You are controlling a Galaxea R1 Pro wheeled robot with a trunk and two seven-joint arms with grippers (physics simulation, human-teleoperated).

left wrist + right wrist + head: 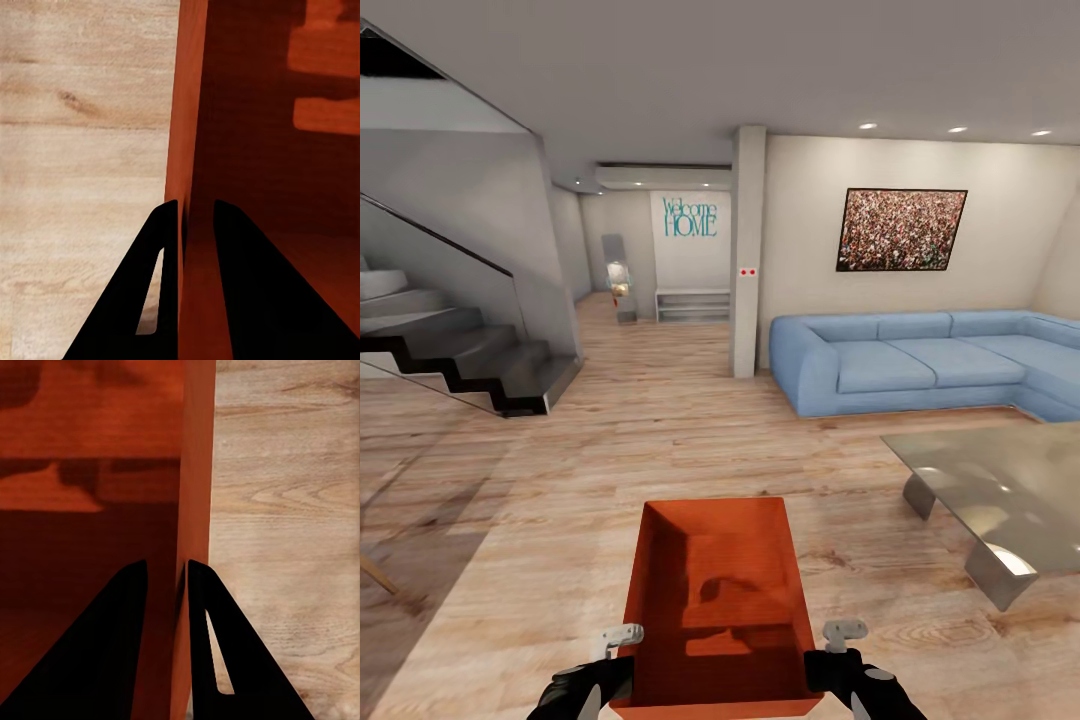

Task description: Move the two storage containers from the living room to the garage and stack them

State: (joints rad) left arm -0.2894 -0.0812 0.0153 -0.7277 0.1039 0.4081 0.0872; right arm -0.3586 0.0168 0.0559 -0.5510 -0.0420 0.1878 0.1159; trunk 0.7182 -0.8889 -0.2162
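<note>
One container in hand: an orange-red storage container [715, 600] is being carried at 6 o'clock of the head view, low in front of the trunk, above the light wood plank floor [560, 470].
Left gripper [196, 225]: its fingers are being pinched on the container's left wall, one inside and one outside.
Right gripper [166, 585]: its fingers are being pinched on the right wall in the same manner.
Contents: nothing is being held in the container; shadows are being cast on its bottom.
Setting: the living room is being faced, with a blue sofa [920, 360] at 2 o'clock, a glass table [1000, 490] at 4 o'clock, stairs [460, 350] at 10 o'clock.
Progress: judged early; the first container is being transported, nothing is being stacked yet, and the garage trip, the second container and the stacking are being left to do.
</note>
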